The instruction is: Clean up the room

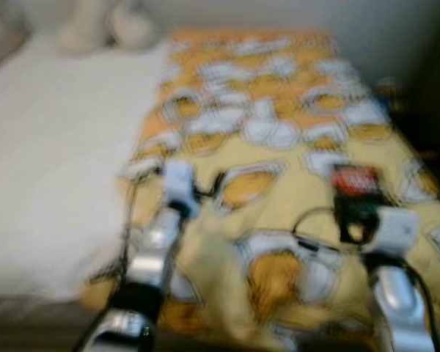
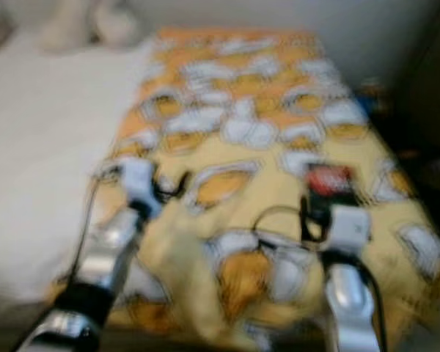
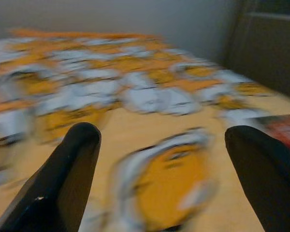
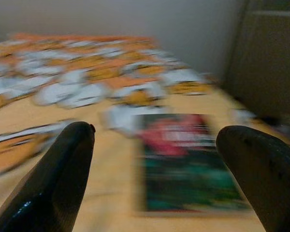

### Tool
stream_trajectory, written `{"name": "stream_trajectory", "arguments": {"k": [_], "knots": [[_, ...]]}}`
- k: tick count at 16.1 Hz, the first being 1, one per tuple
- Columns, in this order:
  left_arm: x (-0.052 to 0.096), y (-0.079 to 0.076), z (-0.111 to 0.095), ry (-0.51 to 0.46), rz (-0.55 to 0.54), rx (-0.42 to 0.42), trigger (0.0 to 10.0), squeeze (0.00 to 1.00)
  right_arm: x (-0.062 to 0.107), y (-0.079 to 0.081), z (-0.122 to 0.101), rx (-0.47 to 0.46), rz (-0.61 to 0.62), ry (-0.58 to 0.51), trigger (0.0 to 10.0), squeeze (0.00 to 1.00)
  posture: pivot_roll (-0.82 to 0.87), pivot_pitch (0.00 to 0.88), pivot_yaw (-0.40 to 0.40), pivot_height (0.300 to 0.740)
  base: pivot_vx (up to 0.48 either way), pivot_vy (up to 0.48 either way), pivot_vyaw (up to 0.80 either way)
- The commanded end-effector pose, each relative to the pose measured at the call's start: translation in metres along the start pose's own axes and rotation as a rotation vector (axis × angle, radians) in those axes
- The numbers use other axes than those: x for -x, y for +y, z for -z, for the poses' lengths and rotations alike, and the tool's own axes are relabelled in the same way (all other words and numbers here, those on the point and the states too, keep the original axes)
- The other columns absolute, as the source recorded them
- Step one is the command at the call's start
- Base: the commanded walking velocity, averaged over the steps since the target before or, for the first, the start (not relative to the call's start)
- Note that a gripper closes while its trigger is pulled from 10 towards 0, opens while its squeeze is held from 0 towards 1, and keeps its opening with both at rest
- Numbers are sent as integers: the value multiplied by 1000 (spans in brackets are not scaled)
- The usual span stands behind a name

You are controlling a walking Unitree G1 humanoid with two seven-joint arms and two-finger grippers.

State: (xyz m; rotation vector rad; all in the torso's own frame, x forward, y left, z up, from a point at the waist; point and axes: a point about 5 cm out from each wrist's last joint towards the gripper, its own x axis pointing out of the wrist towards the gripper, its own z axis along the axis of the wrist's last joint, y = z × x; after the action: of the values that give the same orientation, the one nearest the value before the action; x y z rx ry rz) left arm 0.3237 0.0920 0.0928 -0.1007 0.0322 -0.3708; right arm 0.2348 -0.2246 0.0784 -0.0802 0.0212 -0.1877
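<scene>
Right wrist view: red-and-green book (image 4: 183, 162) lies on the blanket (image 4: 63, 87) just ahead of the spread right gripper (image 4: 154, 169).

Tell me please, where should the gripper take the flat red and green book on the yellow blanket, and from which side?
The book lies flat on the blanket, straight ahead of the open right gripper. Probably best is its near short edge, which faces the gripper. One finger should slide under that edge, pressing into the soft blanket, the other closing on top. The pictures are blurred, so its thickness cannot be judged.
</scene>
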Motion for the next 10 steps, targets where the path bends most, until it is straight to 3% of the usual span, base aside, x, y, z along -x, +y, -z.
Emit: {"name": "stream_trajectory", "arguments": {"k": [1,5,8,10], "knots": [[1,10,-3,-3,-24,-14,10000,0,0,5,-2,-1,-17,-11,10000,0,-93,0,30,740,0,-454,0],[-3,9,-4,-5,-16,-9,10000,0,-1,3,-2,14,-15,-17,10000,0,-97,0,31,740,64,-440,0],[-6,12,-6,2,-26,-9,10000,0,-2,4,-1,11,-17,-4,10000,0,-96,0,31,740,0,0,-408],[-6,13,-6,1,-18,-29,10000,0,-2,4,-1,3,-16,-3,10000,0,-96,0,30,740,0,480,-663]]}}
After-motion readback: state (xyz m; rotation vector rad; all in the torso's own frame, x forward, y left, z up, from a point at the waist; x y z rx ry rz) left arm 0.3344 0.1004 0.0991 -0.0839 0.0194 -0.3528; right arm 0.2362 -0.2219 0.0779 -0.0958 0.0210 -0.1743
